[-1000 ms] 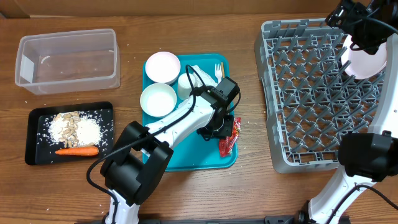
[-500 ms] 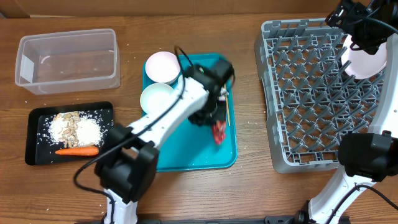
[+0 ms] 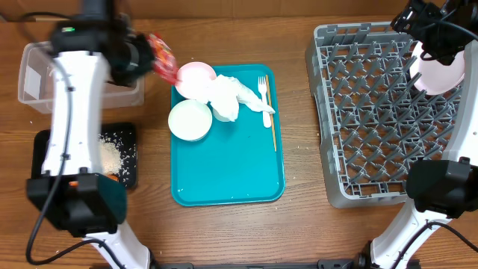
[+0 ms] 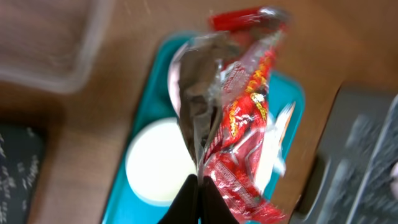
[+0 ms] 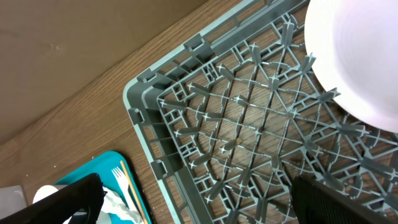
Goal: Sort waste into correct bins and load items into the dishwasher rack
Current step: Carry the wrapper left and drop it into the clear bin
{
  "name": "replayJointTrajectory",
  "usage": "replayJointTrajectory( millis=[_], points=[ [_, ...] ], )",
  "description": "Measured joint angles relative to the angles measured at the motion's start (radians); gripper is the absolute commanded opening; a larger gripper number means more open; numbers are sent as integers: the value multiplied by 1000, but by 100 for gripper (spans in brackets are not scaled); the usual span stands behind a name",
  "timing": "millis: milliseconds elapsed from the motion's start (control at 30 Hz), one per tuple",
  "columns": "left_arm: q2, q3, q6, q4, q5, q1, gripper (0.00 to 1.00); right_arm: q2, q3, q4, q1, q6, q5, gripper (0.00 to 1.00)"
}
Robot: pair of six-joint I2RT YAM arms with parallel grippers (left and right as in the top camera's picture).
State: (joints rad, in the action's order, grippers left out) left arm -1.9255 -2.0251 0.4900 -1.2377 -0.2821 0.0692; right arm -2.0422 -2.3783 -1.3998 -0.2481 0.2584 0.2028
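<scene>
One red wrapper, clamped in the left gripper, hangs between tub and tray, just off the tub's rim. Tub's right beside it, opposite the tray.

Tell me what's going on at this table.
The left hand is shut on the red snack wrapper, holding it up next to the clear tub. The right hand hangs open over the dishwasher rack, where a plate sits in the far corner. Two bowls, a crumpled napkin, a fork and a wooden stick lie on the teal tray.
</scene>
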Motion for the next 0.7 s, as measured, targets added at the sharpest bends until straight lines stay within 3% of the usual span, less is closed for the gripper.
replayJointTrajectory(
  millis=[133, 267, 500, 533, 567, 600, 667, 700],
  points=[
    [0, 0, 3, 93, -67, 167, 4, 0, 0, 0, 0, 0, 0, 100],
    [0, 0, 26, 173, -72, 237, 4, 0, 0, 0, 0, 0, 0, 100],
    [-2, 0, 124, 233, 218, 240, 6, 0, 0, 0, 0, 0, 0, 100],
    [-15, 0, 140, 260, 275, 240, 17, 0, 0, 0, 0, 0, 0, 100],
    [-29, 0, 147, 270, 300, 240, 45, 0, 0, 0, 0, 0, 0, 100],
    [-50, 0, 151, 283, 322, 240, 61, 0, 0, 0, 0, 0, -1, 100],
    [-92, -3, 160, 325, 340, 240, 88, 0, 0, 0, 0, 0, 0, 100],
    [-128, -4, 160, 333, 348, 240, 97, 0, 0, 0, 0, 1, 0, 100]
  ],
)
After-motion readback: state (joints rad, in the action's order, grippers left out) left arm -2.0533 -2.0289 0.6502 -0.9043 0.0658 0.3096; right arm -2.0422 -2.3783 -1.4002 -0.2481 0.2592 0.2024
